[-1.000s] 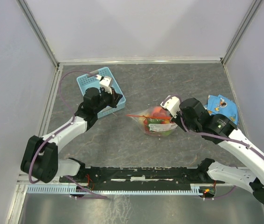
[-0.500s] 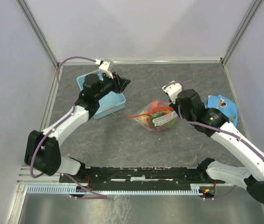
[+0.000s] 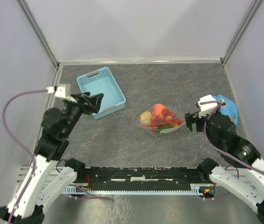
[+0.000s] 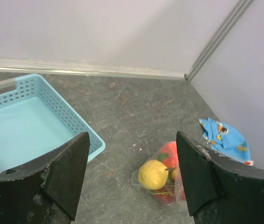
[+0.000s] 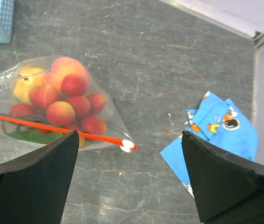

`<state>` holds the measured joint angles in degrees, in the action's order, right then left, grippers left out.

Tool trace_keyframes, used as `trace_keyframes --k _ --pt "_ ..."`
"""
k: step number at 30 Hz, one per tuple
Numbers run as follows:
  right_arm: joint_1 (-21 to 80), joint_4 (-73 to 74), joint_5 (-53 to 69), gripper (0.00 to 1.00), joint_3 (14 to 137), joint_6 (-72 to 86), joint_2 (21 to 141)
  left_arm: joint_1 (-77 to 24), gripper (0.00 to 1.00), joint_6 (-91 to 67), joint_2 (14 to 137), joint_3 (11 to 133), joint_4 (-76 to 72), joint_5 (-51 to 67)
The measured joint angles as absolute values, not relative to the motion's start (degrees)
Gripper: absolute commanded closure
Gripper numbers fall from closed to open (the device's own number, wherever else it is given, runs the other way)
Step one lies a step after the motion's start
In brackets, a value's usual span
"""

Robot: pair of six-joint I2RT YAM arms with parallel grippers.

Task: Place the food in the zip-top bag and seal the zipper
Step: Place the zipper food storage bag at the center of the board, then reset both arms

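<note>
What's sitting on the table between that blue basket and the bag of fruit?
Nothing. Between the basket and the zip-top bag there is only bare grey tabletop, plain in the top external and left wrist views.

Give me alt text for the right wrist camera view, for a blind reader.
A clear zip-top bag holding the toy food lies on the grey table, its red-orange zipper ending at a white slider. A blue printed cloth lies to its right, and the open right gripper frames the bottom of the view.
</note>
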<state>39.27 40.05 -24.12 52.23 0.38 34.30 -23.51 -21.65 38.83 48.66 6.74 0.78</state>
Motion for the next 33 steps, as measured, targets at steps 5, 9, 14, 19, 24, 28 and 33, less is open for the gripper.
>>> trace_keyframes --k 5,9,14,19,24,28,33 --pt "39.27 41.21 -29.21 0.01 50.13 3.09 24.32 -23.51 0.03 -21.41 25.56 48.66 15.00 -5.37" --pt "39.24 41.15 -36.77 0.01 47.75 6.33 16.73 -23.51 0.00 -20.43 16.14 47.70 17.76 -10.04" --pt "39.24 41.39 -39.86 0.01 45.80 9.34 11.66 -23.53 0.00 -17.87 7.68 43.66 17.69 -14.04" --pt "39.24 41.23 -42.22 0.01 45.39 11.94 9.06 -23.55 0.00 -16.47 4.01 37.98 17.12 -17.74" --pt "39.24 41.36 -44.58 0.01 45.39 13.30 7.75 -23.55 0.00 -16.34 3.92 36.34 18.09 -20.58" --pt "39.24 41.28 -45.80 0.01 45.39 13.69 7.55 -23.55 0.01 -16.34 3.92 36.34 18.15 -20.95" --pt "39.24 41.28 -46.72 0.01 45.39 13.69 8.12 -23.49 0.01 -15.90 3.92 36.29 18.11 -20.64"
